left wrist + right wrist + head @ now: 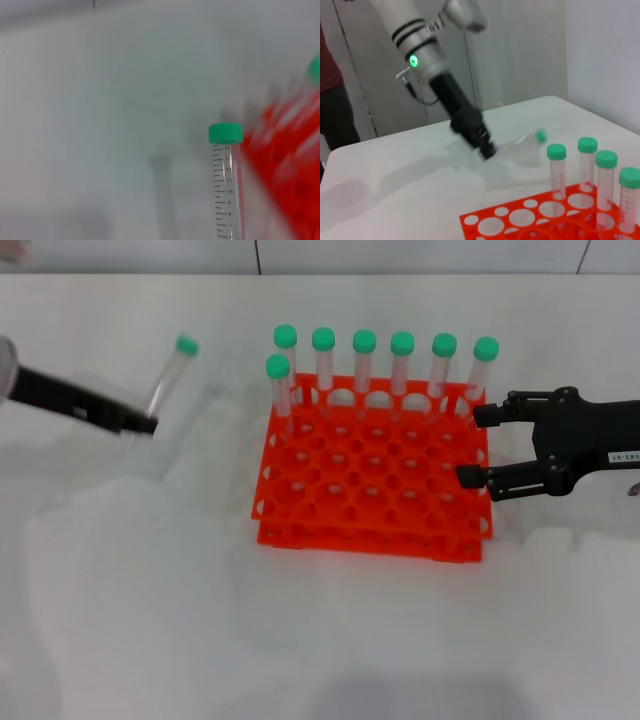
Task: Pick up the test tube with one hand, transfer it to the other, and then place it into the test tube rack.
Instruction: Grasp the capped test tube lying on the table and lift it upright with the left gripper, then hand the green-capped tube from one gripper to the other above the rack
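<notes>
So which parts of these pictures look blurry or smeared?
Head view: the left gripper and its tube are smeared. Left wrist view: the tube's markings are sharp, the orange rack is a blur. Right wrist view: the held tube is ghosted, the racked tubes are crisp.

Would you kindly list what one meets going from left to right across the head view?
Left gripper gripping the tilted test tube → orange test tube rack with seven green-capped tubes standing in it → right gripper, open, beside the rack's right edge.
</notes>
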`<state>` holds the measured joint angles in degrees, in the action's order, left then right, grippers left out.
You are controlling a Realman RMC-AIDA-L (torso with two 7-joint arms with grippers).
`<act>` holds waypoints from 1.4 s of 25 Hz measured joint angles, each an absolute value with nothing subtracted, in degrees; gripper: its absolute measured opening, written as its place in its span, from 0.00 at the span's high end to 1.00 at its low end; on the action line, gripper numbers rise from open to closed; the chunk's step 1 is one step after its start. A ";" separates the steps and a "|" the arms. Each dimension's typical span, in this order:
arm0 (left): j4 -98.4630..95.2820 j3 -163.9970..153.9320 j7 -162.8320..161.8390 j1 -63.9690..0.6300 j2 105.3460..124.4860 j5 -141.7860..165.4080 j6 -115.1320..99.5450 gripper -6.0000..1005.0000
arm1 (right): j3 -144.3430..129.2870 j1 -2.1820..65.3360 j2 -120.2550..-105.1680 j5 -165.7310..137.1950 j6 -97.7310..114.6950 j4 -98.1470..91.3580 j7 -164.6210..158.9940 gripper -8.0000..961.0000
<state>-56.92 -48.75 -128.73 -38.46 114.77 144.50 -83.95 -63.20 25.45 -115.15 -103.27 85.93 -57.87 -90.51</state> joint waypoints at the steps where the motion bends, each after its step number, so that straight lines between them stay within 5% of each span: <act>1: -57.42 -47.84 -127.63 -38.12 114.71 142.45 -83.77 0.80 | -63.19 25.42 -115.18 -103.12 85.86 -57.85 -90.45 0.13; 17: -49.99 -43.66 -107.08 -39.49 114.50 116.71 -77.69 0.80 | -63.23 25.28 -115.21 -100.28 85.47 -56.31 -88.55 0.14; 25: -47.95 -46.86 -101.56 -40.77 116.57 112.96 -78.37 0.80 | -63.19 24.66 -115.11 -100.00 85.89 -56.76 -88.07 0.14; 35: -43.44 -51.46 -89.68 -39.89 116.86 107.02 -80.98 0.80 | -60.85 23.84 -115.10 -98.03 87.87 -56.55 -85.48 0.14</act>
